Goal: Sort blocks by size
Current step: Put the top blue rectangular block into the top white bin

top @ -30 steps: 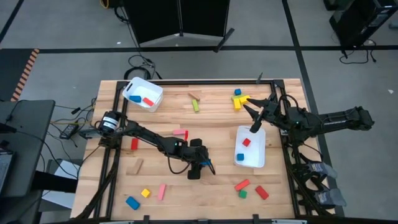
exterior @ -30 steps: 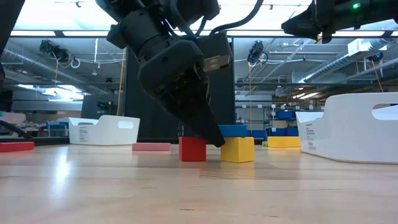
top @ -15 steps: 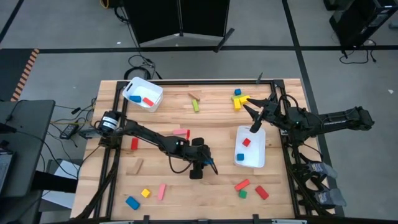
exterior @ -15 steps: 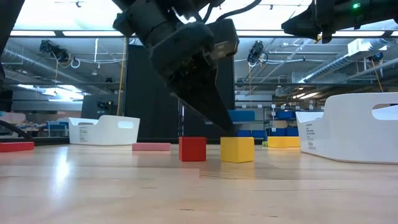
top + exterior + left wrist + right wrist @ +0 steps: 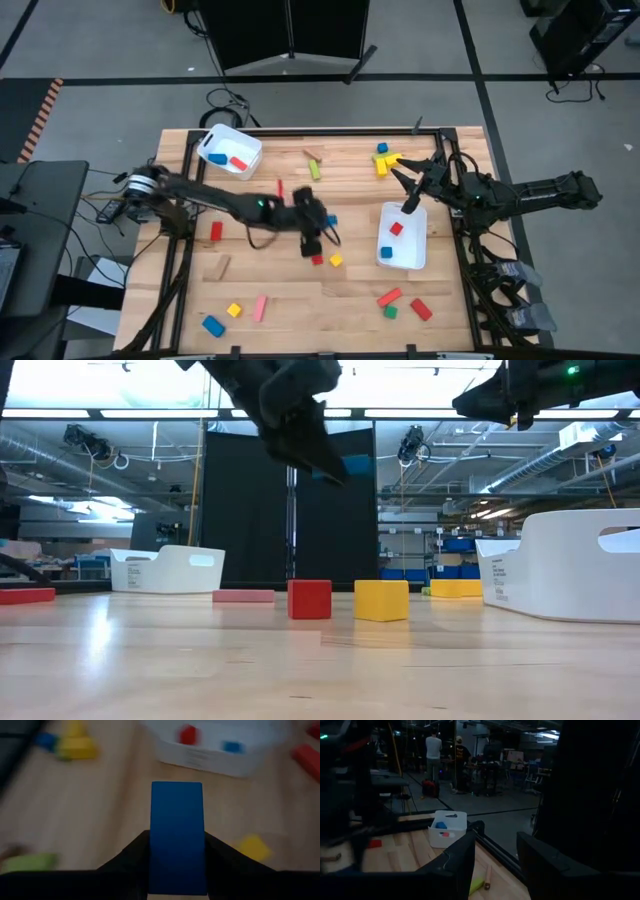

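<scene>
My left gripper (image 5: pixel 318 226) hangs above the middle of the table, shut on a blue block (image 5: pixel 177 832), a flat bar that sticks out ahead of the fingers. In the low view the blue block (image 5: pixel 352 465) is high above a red cube (image 5: pixel 309 599) and a yellow cube (image 5: pixel 381 600), which stand side by side on the wood. My right gripper (image 5: pixel 413 186) waits open over the far edge of the right white bin (image 5: pixel 384 255), which holds a red and a blue cube. My left gripper pinches the blue block's two long sides (image 5: pixel 156 865) between its two fingers (image 5: pixel 131 857), at the block's near end. The fingers slant down and lie along the block. The block is lifted clear of the table, and its free end points forward and down.
A second white bin (image 5: pixel 250 160) with a blue and a red block sits at the far left. Loose blocks lie along the near edge (image 5: pixel 260 308), at the near right (image 5: pixel 421 308), and at the far right in a yellow and blue cluster (image 5: pixel 385 160). A red bar (image 5: pixel 216 231) lies at the left.
My left gripper has gone up and toward the table's far edge, tipping less steeply, and has carried the blue block up from on top of the red and yellow cubes. The red and yellow cubes have stayed where they were and now show in the high view.
</scene>
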